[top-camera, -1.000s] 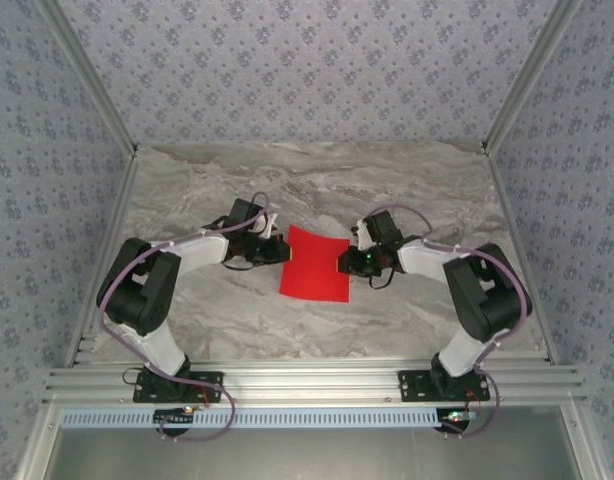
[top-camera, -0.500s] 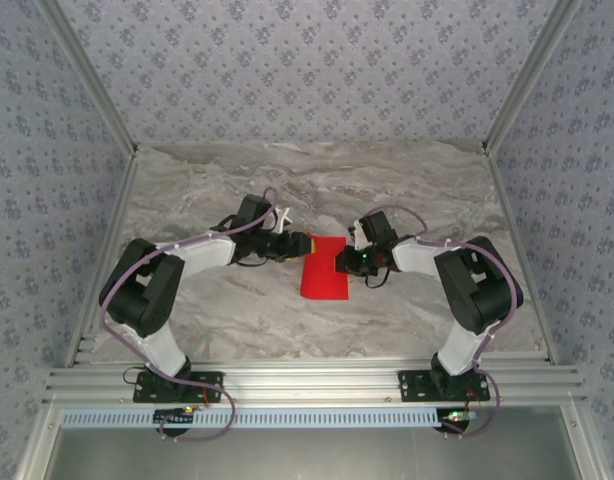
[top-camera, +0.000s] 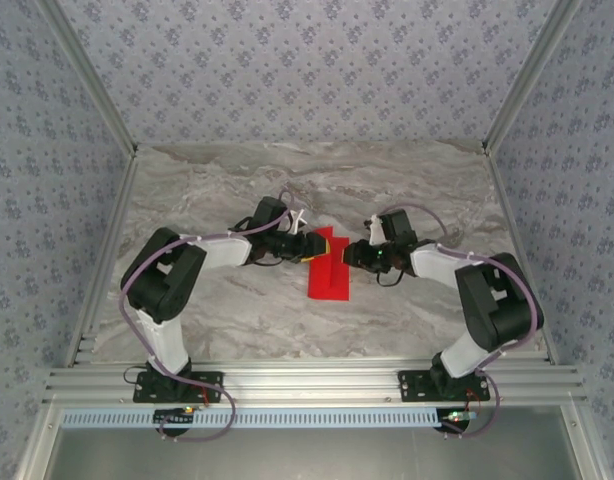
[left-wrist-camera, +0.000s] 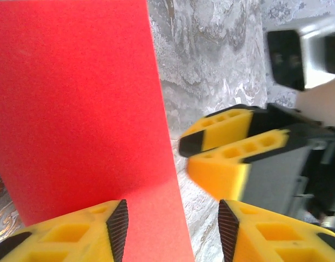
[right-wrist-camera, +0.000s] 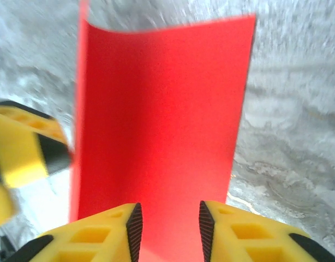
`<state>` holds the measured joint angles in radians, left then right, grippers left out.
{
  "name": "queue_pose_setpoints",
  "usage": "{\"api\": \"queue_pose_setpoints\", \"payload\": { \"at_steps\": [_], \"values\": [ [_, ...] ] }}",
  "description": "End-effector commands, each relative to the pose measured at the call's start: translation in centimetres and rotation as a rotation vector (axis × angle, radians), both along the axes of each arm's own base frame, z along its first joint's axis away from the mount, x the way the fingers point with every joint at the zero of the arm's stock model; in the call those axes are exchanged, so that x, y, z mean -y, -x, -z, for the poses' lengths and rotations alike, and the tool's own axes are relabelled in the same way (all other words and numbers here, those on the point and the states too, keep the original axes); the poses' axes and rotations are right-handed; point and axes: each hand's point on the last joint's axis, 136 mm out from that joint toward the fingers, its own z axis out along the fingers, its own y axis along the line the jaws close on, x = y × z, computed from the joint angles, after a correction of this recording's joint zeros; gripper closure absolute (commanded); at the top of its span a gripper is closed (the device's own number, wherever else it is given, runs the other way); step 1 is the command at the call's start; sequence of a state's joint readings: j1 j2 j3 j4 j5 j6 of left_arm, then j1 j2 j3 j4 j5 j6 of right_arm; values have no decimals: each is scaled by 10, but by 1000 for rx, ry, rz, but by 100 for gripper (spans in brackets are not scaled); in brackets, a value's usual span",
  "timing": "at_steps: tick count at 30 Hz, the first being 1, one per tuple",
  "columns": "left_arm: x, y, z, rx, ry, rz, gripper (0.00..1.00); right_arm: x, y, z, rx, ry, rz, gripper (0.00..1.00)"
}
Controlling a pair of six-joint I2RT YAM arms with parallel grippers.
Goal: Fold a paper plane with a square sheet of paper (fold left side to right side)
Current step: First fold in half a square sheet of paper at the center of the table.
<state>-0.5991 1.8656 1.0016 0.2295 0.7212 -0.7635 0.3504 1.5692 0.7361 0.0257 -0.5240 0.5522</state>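
The sheet point(top-camera: 326, 277) lies at the middle of the table point(top-camera: 407, 190) as a narrow strip, its long axis running up and down the top view. My left gripper point(left-wrist-camera: 170, 225) and right gripper point(right-wrist-camera: 168, 224) both stand released, jaws apart with red paper between them. The right wrist view shows the sheet bowed with its left edge raised, and from above it reads as a strip with a raised fold.

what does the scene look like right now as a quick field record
paper: red sheet, bent up on one side, not pressed flat
surface: marble table
left gripper: open, at the sheet's left side
right gripper: open, at the sheet's right side
fold: not yet finished
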Motion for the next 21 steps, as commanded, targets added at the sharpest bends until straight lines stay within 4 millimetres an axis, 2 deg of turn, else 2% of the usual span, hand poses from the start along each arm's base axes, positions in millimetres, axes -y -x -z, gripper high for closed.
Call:
{"api": "queue_pose_setpoints", "payload": {
  "at_steps": [1, 4, 7, 17, 21],
  "values": [
    [10, -6, -10, 38, 34, 10, 59, -4, -2, -23, 38, -102, -2, 57],
    [10, -6, -7, 36, 28, 6, 66, -14, -7, -37, 51, -188, -5, 54],
    [9, -5, -5, 33, 19, 5, 73, -21, -11, -38, 35, -232, -8, 54],
    [9, -5, -4, 35, 14, 1, 77, -35, -12, -19, -26, -225, -18, 56],
    [8, -4, -3, 34, 12, 2, 78, -37, -12, -16, -33, -226, -22, 63]
  ]
}}
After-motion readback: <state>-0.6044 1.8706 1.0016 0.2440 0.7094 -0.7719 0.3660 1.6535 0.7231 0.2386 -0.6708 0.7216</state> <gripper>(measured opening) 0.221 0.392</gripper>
